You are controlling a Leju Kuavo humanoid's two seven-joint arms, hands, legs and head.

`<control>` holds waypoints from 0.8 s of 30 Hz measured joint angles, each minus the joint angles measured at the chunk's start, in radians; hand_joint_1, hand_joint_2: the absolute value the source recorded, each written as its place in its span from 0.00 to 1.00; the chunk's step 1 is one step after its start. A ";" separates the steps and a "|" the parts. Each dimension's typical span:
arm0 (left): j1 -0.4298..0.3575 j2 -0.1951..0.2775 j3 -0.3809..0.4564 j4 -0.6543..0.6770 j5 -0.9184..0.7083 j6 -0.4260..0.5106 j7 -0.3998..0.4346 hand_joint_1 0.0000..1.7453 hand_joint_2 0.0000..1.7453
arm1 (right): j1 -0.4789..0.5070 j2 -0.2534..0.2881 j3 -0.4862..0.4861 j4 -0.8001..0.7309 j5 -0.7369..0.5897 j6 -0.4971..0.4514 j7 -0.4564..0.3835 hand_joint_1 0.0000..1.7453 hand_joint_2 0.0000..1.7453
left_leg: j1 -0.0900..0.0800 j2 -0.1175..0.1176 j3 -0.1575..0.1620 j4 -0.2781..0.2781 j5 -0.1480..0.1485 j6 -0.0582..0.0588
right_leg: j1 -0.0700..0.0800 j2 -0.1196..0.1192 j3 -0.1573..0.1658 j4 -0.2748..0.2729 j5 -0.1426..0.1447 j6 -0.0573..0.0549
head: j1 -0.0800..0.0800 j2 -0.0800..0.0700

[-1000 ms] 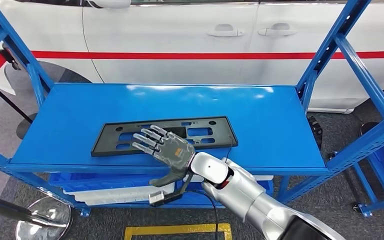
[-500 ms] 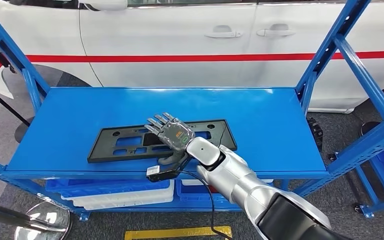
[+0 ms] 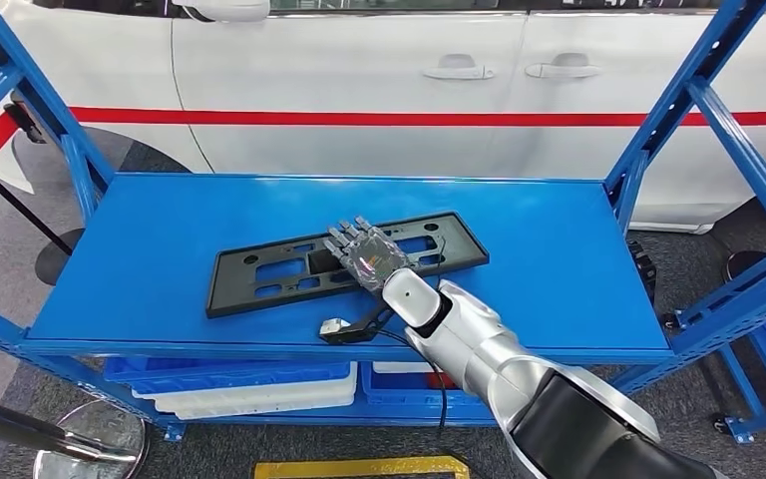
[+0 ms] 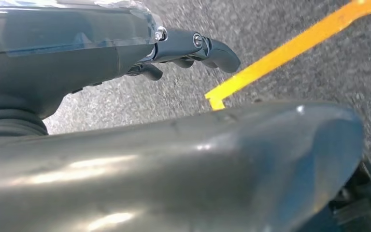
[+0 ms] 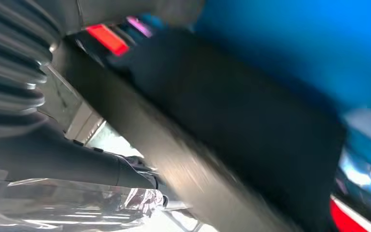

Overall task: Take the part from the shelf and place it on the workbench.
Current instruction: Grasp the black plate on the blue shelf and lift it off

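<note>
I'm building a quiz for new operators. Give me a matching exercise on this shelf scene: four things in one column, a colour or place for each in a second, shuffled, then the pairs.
Things:
1. part
2. shelf
3. right hand
4. bins

Descriptions:
A. blue, bears the flat frame
B. on the level below the top board
C. black, flat, with cut-outs
D. lies over the frame's middle

Pairs: 1-C, 2-A, 3-D, 4-B
</note>
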 joint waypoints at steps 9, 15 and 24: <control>0.000 0.002 0.001 0.000 -0.001 -0.001 -0.009 0.00 0.00 | -0.009 0.000 -0.027 0.012 -0.082 -0.026 -0.081 1.00 1.00 | 0.009 0.003 -0.131 0.273 -0.131 -0.043 | -0.012 0.000 0.016 -0.032 0.006 -0.017 | 0.000 0.000; -0.002 0.006 0.002 0.000 -0.001 0.001 -0.016 0.00 0.00 | -0.009 0.000 -0.103 -0.010 -0.190 -0.076 -0.169 1.00 1.00 | 0.014 0.005 -0.020 0.023 0.006 -0.037 | -0.011 0.004 0.019 -0.017 -0.008 0.002 | 0.000 0.000; 0.004 0.010 0.015 0.000 0.007 0.015 -0.030 0.00 0.00 | -0.008 -0.025 -0.310 -0.386 -0.828 0.216 -0.477 1.00 1.00 | 0.009 0.003 -0.013 -0.001 0.006 0.008 | -0.014 0.001 -0.108 0.244 -0.150 0.033 | 0.000 0.000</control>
